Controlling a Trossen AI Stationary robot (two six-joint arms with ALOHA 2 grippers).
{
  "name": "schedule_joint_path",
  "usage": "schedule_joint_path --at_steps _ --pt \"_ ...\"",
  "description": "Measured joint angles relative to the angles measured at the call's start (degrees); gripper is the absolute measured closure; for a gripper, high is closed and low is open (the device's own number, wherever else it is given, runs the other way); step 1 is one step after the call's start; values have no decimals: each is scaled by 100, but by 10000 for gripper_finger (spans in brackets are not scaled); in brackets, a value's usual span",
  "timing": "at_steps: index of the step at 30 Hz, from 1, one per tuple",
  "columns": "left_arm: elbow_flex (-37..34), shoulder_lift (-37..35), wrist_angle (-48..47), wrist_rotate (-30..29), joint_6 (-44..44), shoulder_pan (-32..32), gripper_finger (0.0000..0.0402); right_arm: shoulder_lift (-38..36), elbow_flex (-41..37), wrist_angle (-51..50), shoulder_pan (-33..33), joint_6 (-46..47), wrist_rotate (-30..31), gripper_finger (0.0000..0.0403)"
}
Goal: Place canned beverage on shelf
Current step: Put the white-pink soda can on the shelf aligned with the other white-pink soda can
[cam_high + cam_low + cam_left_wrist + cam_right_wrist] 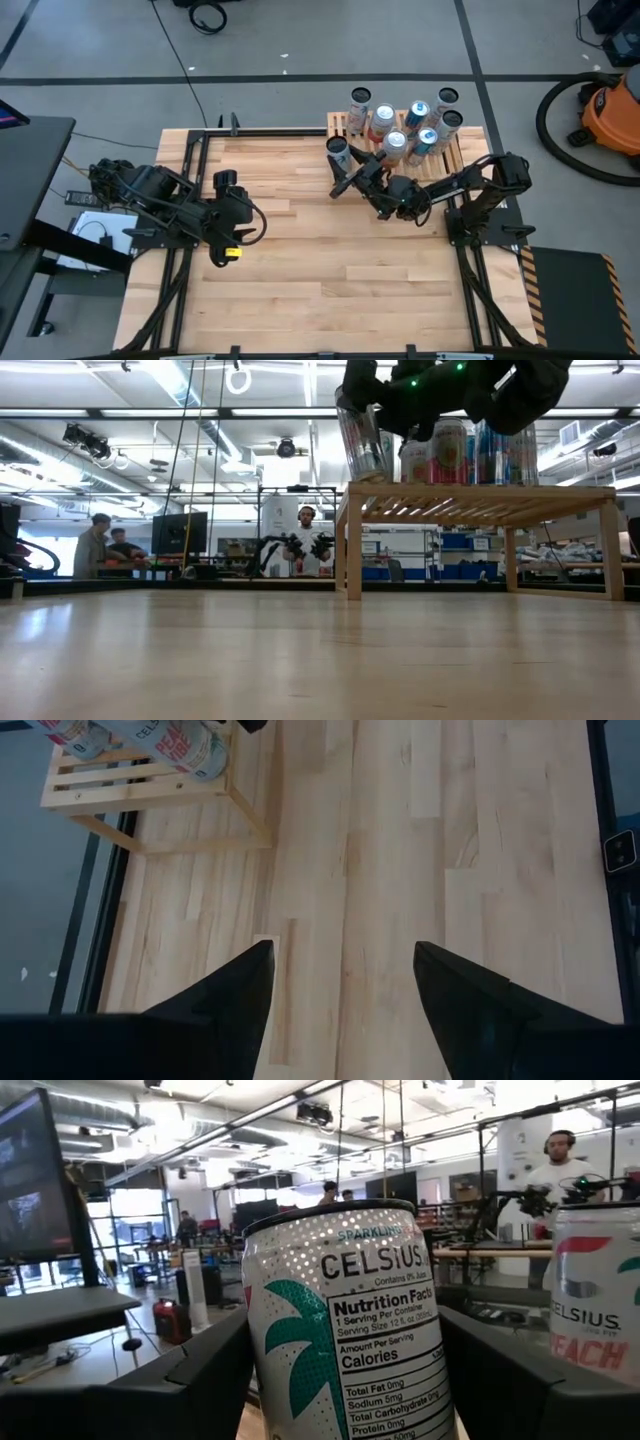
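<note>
The shelf (pixel 338 125), a low light-wood slatted rack, stands at the table's far right and bears several upright cans (pixel 385 122). A silver Celsius can (pixel 340 1310) with a teal palm print stands at the shelf's near left corner (pixel 362 440). My right gripper (pixel 347 168) reaches it from the near right and is shut on it. My left gripper (pixel 340 990) hangs open over bare table at the left, nothing between its fingers. My right gripper pinches the can's side wall (pixel 262 1350) between its two fingers (pixel 200 1380), one on each side, about mid-height. The fingers come roughly level from the table's near right. The can is tilted, its top leaning out to the left, its bottom (pixel 368 478) on the shelf's top by the corner.
The other cans (pixel 450 450) stand close behind and right of the held one; a peach one (pixel 600 1310) is nearest. Open wooden table (pixel 330 260) lies before the shelf. An orange vacuum (pixel 610 110) sits on the floor beyond the right edge. People (pixel 305 535) stand in the room behind.
</note>
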Motion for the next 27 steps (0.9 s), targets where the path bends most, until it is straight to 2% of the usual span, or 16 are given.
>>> schedule_joint_path --at_steps 4,12,27 --pt "0 0 -1 -1 0 0 159 2 -2 -17 107 -35 125 106" --pt "0 0 -2 -1 -2 0 159 53 -51 -451 289 -300 1019 102" --pt "0 0 -2 1 -2 0 159 32 -40 -460 349 -426 1424 101"
